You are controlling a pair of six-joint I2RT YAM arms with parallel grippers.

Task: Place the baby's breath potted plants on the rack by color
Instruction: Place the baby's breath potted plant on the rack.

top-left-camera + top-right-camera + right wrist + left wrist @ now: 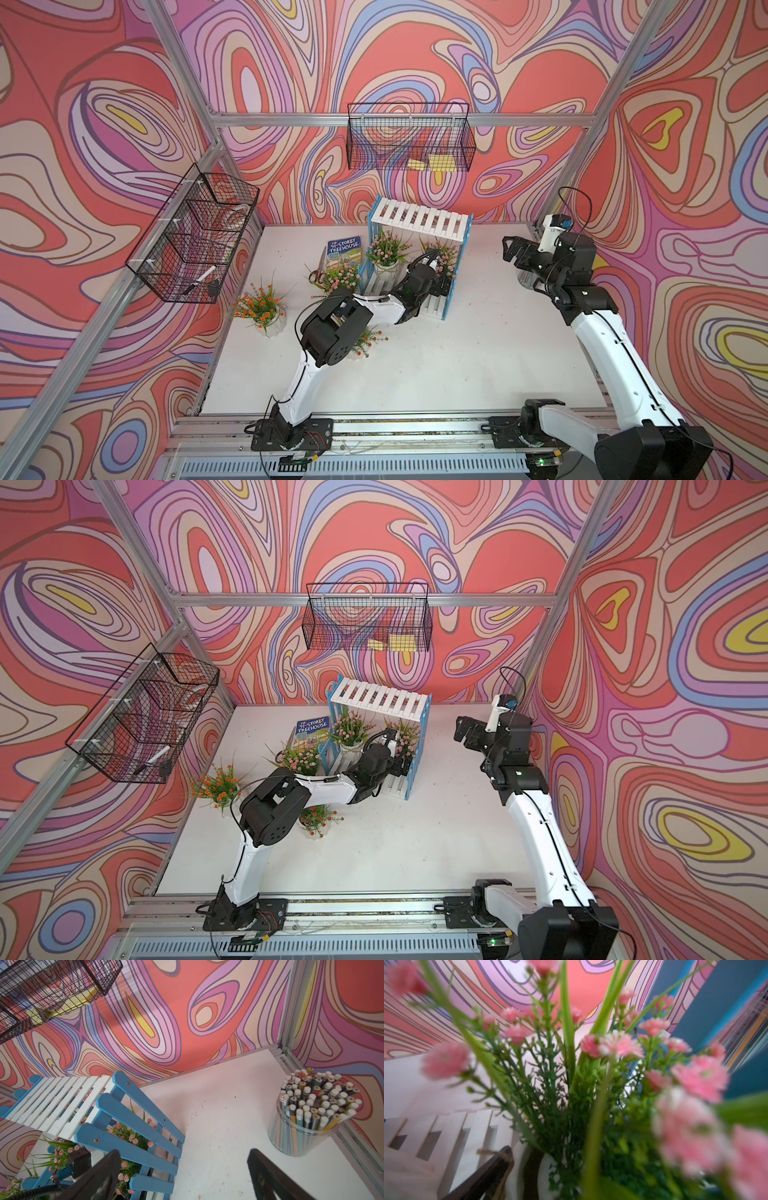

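The left end effector [430, 265] reaches around a pink plant [446, 254] on the lower tier of the rack [419, 218]; whether it grips or stands released, I cannot tell. Pulling back carelessly could snag the stems and topple it; the right end effector [184, 1154] gapes empty.

place: robot lab cell | cues: aluminium frame [316, 119], printed backdrop [415, 54], robot-arm rail [415, 424]
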